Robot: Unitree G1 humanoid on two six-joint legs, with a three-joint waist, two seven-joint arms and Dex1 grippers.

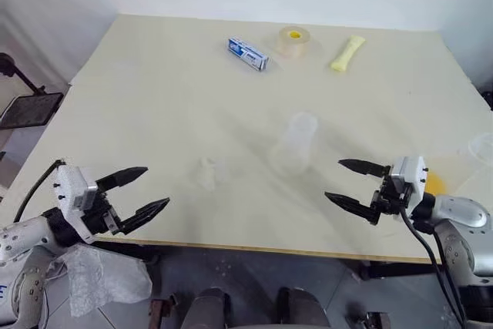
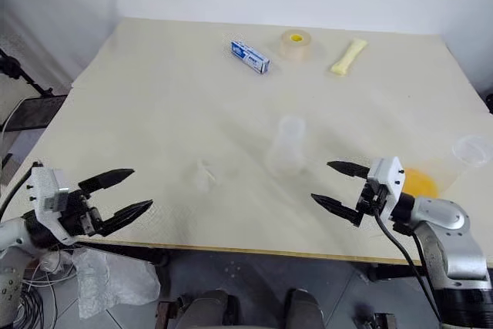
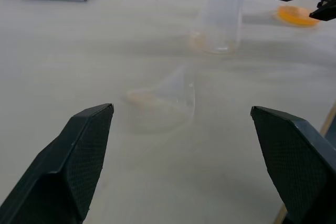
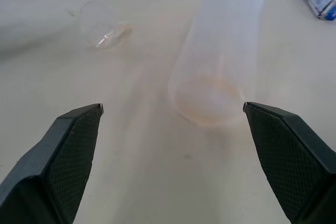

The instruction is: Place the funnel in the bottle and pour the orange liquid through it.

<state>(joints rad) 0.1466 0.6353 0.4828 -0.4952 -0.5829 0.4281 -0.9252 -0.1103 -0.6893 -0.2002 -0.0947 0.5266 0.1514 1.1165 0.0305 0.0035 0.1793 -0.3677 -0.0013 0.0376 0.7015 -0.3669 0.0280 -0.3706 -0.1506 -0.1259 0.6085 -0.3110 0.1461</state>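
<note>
So nothing's been picked up yet, we're right at the start: funnel first.

Nearest, lower left of the head view, the left gripper (image 1: pixel 150 190) has its fingers spread wide with nothing between them; lower right, the right gripper (image 1: pixel 350 182) is just as wide and empty. The funnel (image 1: pixel 206 172) lies on its side on the table (image 1: pixel 154 98), left of center, mouth facing the right gripper and spout away (long axis flat on the table, I think). Just past it, mid-frame, the bottle (image 1: pixel 296 142) stands upright, neck up. The orange liquid (image 2: pixel 420 182) sits at the right edge, close behind the right gripper. Next move, I'd guess: left gripper pinches the funnel rim, tips it spout-down over the bottle's mouth.
</note>
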